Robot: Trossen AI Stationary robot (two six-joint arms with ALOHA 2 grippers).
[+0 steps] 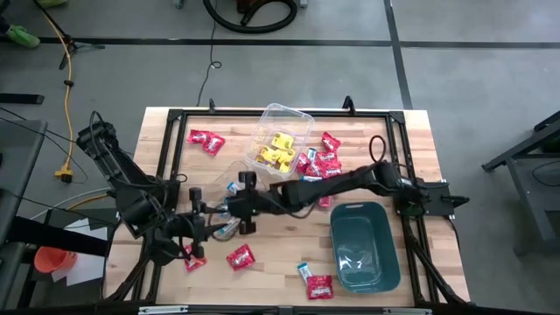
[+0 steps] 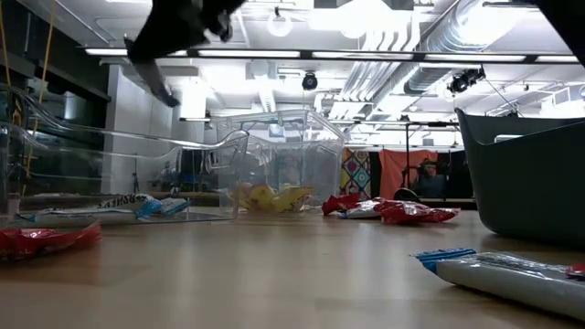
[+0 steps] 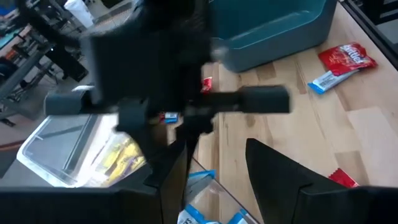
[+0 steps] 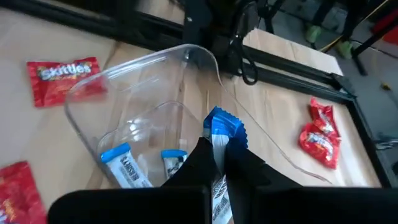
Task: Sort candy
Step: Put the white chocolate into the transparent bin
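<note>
My right gripper [image 4: 217, 149] [image 1: 232, 208] reaches across the table's middle, shut on a blue-and-white candy packet [image 4: 222, 127]. It hangs over the mouth of a clear tub [image 4: 137, 93]. The tub sits flat on the table and holds two more blue-and-white packets [image 4: 121, 165] on its base. My left gripper [image 3: 216, 146] [image 1: 214, 219] is above the tub, fingers partly open. The right arm blocks much of the left wrist view. My left gripper comes level from the table's left. Whether the tub's rim is between its partly open fingers, and which finger if any is inside the tub, I cannot tell. The tub is upright, with its base on the table and its mouth facing up. My right gripper pinches the blue-and-white packet between its two fingers, which lie along it. The packet's crimped blue end [image 4: 222, 123] sticks out past the fingertips. The fingers slant down from the table's right side. The packet is lifted clear above the tub's mouth.
A second clear tub [image 1: 280, 140] with yellow candy stands at the far middle. A teal bin [image 1: 363, 245] sits near right. Red packets lie at the far left [image 1: 206, 140], beside the yellow tub [image 1: 319, 162] and near the front edge [image 1: 241, 256] [image 1: 319, 286].
</note>
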